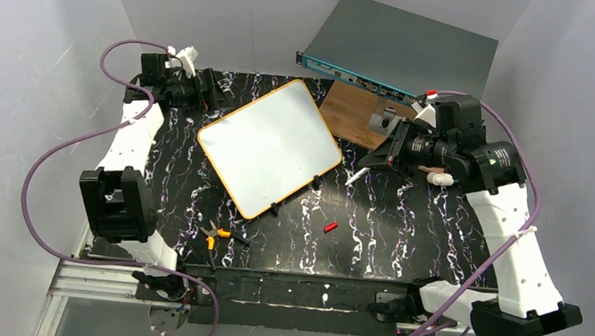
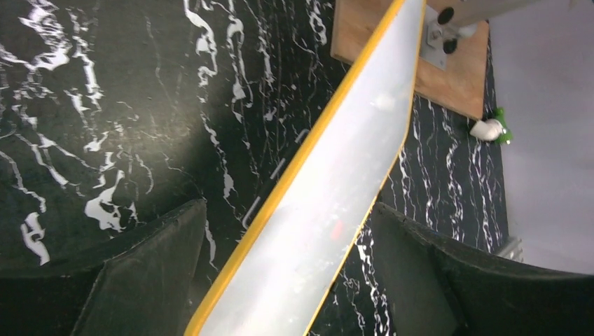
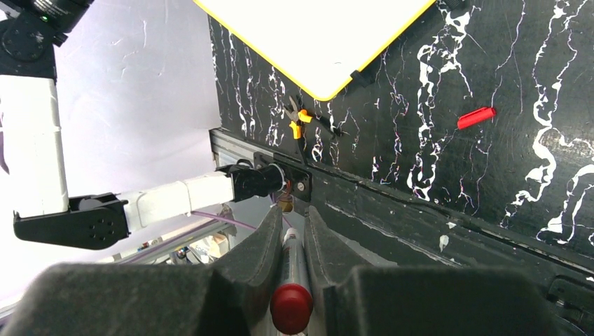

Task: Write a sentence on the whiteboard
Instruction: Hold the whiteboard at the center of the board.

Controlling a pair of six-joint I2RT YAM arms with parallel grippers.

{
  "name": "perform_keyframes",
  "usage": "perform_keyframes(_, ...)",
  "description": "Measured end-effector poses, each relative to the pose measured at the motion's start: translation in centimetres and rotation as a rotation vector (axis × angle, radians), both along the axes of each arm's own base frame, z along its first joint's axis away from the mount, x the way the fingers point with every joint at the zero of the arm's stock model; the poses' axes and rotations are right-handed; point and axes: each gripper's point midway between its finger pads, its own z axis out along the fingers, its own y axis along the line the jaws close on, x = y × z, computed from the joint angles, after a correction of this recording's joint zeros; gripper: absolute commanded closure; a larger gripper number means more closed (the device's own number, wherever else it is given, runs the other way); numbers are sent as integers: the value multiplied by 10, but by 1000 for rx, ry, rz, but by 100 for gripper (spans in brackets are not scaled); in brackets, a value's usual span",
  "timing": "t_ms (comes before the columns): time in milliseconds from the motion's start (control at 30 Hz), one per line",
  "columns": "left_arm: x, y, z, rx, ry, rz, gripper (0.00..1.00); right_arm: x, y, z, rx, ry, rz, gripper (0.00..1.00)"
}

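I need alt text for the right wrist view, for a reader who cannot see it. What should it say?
The right pincer is shut on a red-ended marker. Beyond it, on the black marbled table, lie orange-handled pliers, a small red cap and one corner of the blank whiteboard.

Setting: robotics lab test cell. Evidence: plain grey enclosure walls [image 1: 29, 19]; black marbled worktop [image 1: 404, 228]; white left arm [image 1: 137, 132] and right arm [image 1: 518, 239] bolted to an aluminium rail [image 1: 94, 284] at the near edge; purple cables [image 1: 27, 183]; rack-style electronics unit [image 1: 409, 47], far right.
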Motion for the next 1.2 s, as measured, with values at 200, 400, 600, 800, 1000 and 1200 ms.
perform_keyframes(200,-14,-11,-10,-26,23,-82,13,1,1,2,4,-3,3,99)
perform_keyframes(400,-24,-13,-23,-34,49,-131,19,-1,3,3,14,2,25,99)
perform_keyframes(600,-12,-16,-22,-94,58,-213,34,1,5,4,-3,1,53,99)
perform_keyframes(800,-5,-26,-35,-194,108,-287,38,5,6,6,-6,-7,58,99)
perform_keyframes(1000,-6,-34,-37,-278,138,-335,47,5,6,7,-5,-7,57,99)
perform_keyframes(1200,-8,-38,-31,-313,130,-360,56,6,7,7,-3,-11,55,99)
